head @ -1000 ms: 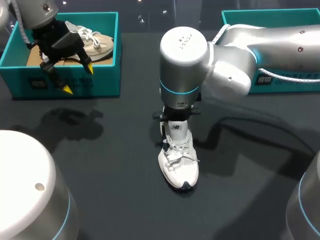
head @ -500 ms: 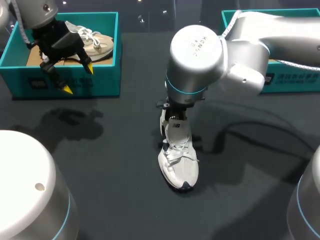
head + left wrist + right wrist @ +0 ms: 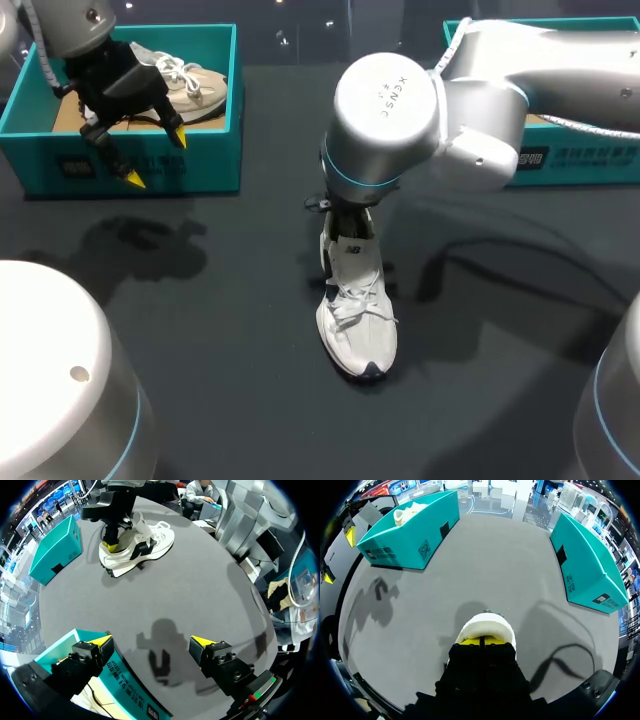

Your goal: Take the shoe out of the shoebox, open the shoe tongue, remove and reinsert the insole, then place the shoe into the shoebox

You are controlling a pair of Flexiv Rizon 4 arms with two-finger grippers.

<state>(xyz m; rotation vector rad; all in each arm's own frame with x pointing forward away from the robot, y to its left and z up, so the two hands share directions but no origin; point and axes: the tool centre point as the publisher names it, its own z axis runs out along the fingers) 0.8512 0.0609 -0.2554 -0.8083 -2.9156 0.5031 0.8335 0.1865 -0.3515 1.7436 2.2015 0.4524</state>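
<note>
The right claw (image 3: pixel 482 641), tips nearly together, is at the heel opening of the white shoe (image 3: pixel 357 310), which stands mid-frame on the table (image 3: pixel 200 320). The left claw (image 3: pixel 155 157) gapes wide at upper left, over a teal shoebox (image 3: pixel 205 160).

The head camera sits high behind the robot and looks down on the table (image 3: pixel 200 300). The shoe (image 3: pixel 358 320) lies mid-view, with the left shoebox (image 3: pixel 180 165) at its 10 o'clock. The left wrist camera hangs over that box and faces the distant shoe at 12 o'clock. The right wrist camera looks down from close above the shoe's heel, and the left shoebox shows farther off.
</note>
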